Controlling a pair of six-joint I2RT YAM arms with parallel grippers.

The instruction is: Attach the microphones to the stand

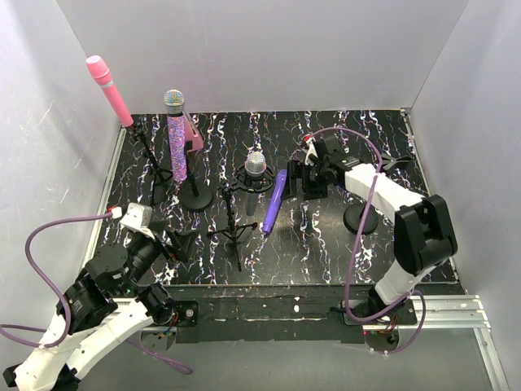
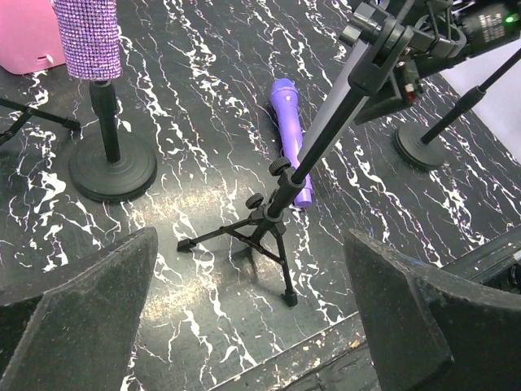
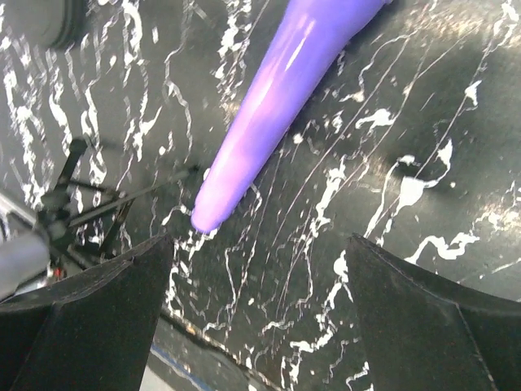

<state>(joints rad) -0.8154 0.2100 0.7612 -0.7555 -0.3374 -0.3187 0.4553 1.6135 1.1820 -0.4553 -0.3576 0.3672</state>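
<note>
The plain purple microphone [image 1: 274, 202] lies flat mid-table, just right of the tripod stand [image 1: 232, 232]. The right gripper [image 3: 256, 318] hangs just beside it, fingers spread wide, gripping nothing; the left gripper [image 2: 252, 326] too gapes empty.

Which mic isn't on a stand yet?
The plain purple microphone: it lies flat on the table, while the pink microphone, the glittery microphone and the silver-grey microphone sit up on stands.
</note>
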